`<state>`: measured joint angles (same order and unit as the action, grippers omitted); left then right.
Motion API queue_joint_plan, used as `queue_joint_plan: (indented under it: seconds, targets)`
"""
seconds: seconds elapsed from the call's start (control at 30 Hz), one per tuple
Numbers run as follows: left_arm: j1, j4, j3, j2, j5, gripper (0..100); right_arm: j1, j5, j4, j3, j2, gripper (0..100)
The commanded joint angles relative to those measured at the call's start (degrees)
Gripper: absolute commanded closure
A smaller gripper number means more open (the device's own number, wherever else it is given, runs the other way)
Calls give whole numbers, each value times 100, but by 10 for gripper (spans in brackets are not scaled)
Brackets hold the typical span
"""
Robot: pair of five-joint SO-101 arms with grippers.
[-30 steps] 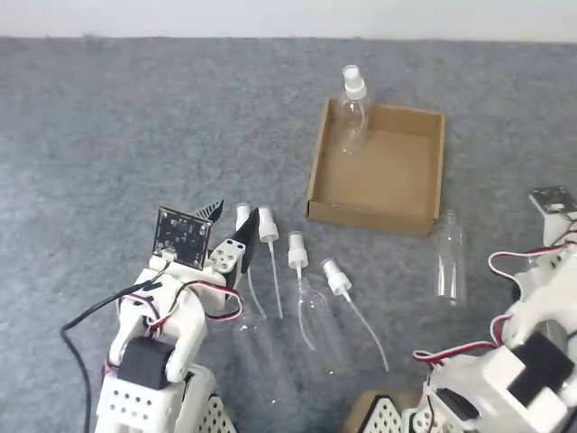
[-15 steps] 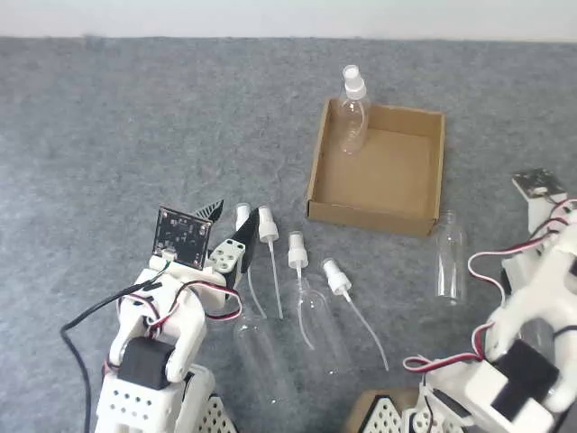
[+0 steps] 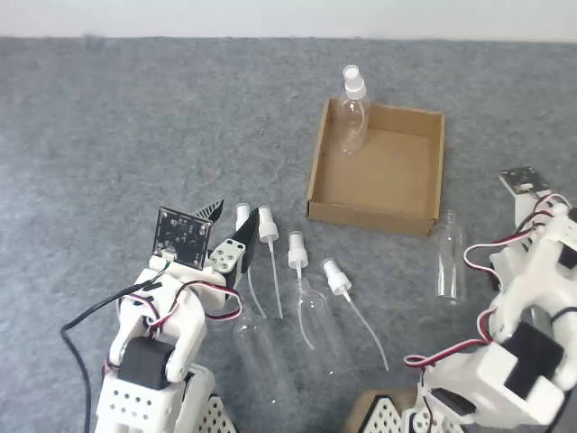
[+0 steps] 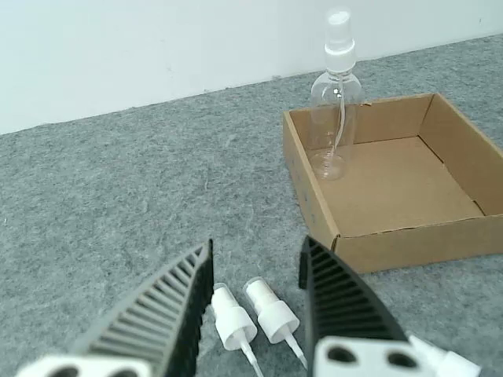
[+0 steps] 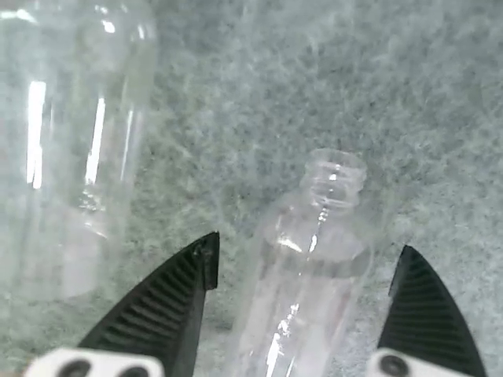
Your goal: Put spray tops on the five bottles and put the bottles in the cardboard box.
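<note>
Right arm point(image 3: 532, 307) swung toward cardboard box point(image 3: 374, 216) | right claw point(image 5: 308, 250) wide, astride capless bottle point(image 5: 334, 177) | left claw point(image 4: 258, 247) half open, unmoved

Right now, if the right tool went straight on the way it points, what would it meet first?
Most likely the uncapped clear bottle, already between the open jaws of the right tool, its neck pointing away. A second clear bottle lies to one side of that line. Depth is hard to judge.

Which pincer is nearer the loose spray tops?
Left. The left pincer hangs open just over the spray tops. The right pincer is off on the other side, open above an uncapped bottle.
</note>
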<state>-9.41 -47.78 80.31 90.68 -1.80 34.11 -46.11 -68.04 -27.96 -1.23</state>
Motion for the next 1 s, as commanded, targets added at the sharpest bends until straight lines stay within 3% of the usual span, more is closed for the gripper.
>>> queue_joint_plan:
  seconds: [0.0,0.87,0.97]
  targets:
    - [9,149,-22,88,0,837,-40,97,136,360,-13,713]
    - [9,149,-22,88,0,837,40,62,295,519,470,715]
    - [9,149,-22,88,0,837,92,62,295,536,426,778]
